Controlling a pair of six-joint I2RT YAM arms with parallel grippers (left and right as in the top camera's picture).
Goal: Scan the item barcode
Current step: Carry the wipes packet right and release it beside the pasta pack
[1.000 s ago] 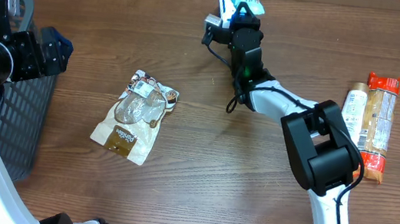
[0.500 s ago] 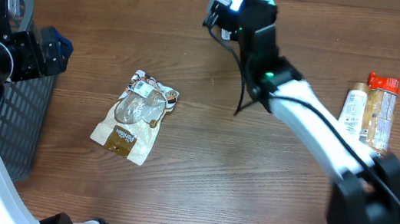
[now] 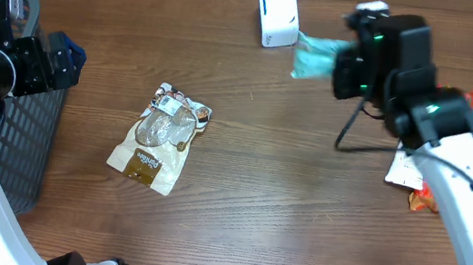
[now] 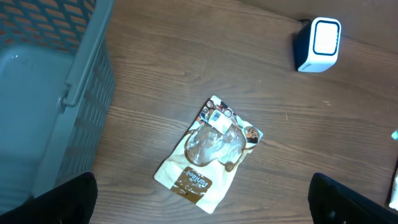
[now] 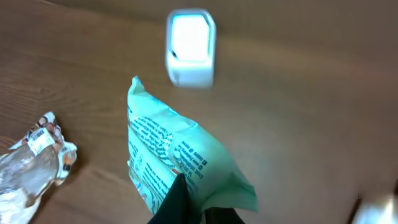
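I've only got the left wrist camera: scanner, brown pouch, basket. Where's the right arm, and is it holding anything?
Observer: The right tool is shut on a green packet.
Operator: How near the scanner?
Observer: Overhead, the packet sits just right of the scanner, beside it, not over it.
Operator: Anything else to scan?
Observer: More packaged items lie farther right, partly hidden under the right arm.
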